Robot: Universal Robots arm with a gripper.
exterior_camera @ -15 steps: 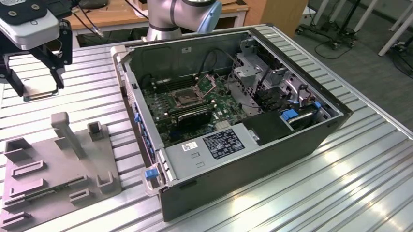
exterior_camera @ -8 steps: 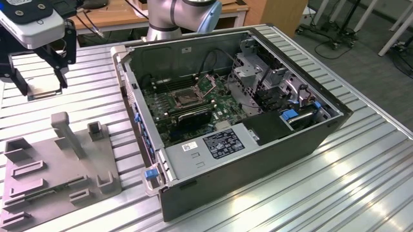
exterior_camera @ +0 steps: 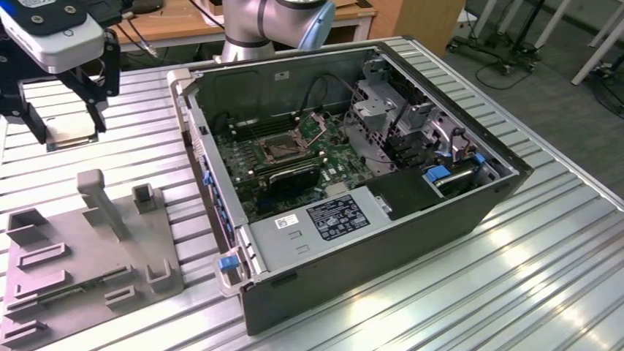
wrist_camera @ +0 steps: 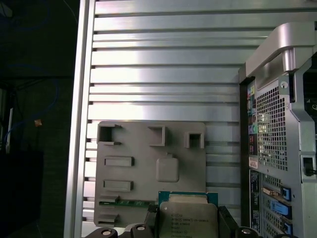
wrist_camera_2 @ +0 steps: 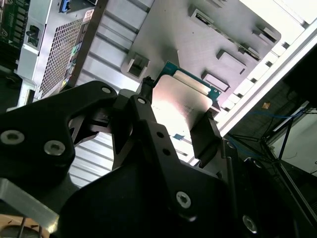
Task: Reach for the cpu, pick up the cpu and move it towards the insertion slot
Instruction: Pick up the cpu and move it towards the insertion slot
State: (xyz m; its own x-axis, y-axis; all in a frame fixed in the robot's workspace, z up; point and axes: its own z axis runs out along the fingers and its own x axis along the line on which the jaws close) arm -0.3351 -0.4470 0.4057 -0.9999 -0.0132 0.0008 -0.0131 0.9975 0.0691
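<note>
— Where do we see the cpu (exterior_camera: 71, 133)?
— In the gripper (exterior_camera: 69, 136), at the exterior view's far left, above the table (exterior_camera: 546, 263). The jaws are closed on two opposite edges of it. In both wrist views its pale face shows between the black fingers (wrist_camera_2: 143, 106).

— And the slot (exterior_camera: 277, 149)?
— Inside the open case (exterior_camera: 390, 241), on the green board, well apart from the gripper and to the exterior view's right of it.

— What stands between them?
— The case's left wall (exterior_camera: 200, 142) rises between gripper and slot. Beyond the slot, further right in the exterior view, we see a metal cage (exterior_camera: 382, 110). On the near side a grey box with labels (exterior_camera: 326, 216) spans the case.

— Anything else around?
— A grey tray (exterior_camera: 146, 241) with recesses and upright blocks lies flat on the table at the near left, apart from the case. In the first wrist view the cpu overlaps one edge of the tray.

— The surface?
— We see silvery slatted metal, shining under the light.

— The room?
— There is a wooden desk (exterior_camera: 195, 29) at the far side, and dark floor with wheeled stands (exterior_camera: 487, 55) at the far right.
</note>
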